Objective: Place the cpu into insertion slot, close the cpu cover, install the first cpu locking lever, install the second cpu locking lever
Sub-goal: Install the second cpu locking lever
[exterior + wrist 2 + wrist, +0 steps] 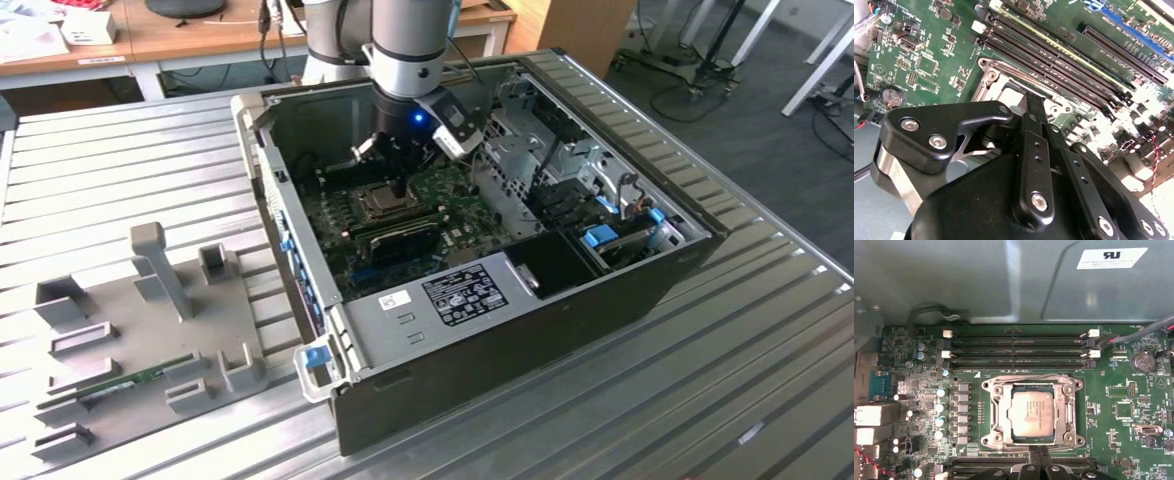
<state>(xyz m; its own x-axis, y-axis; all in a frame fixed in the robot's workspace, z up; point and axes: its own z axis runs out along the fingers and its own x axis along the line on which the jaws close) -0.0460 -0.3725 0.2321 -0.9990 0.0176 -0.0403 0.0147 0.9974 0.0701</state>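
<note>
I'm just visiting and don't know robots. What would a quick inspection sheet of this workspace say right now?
Surface: slatted metal table carrying an open computer case.
Job's things: cpu lies in the insertion slot; cpu cover lies closed around it.
Clutter: grey fixture tray on the exterior view's left.
Grippers: gripper sits at the slot's edge.
Cables: red and black wires beside the memory slots.
Surroundings: wooden desks behind.

Exterior view: high, angled down on computer case (534, 300). Both wrist views: close over insertion slot (1032, 412).
</note>
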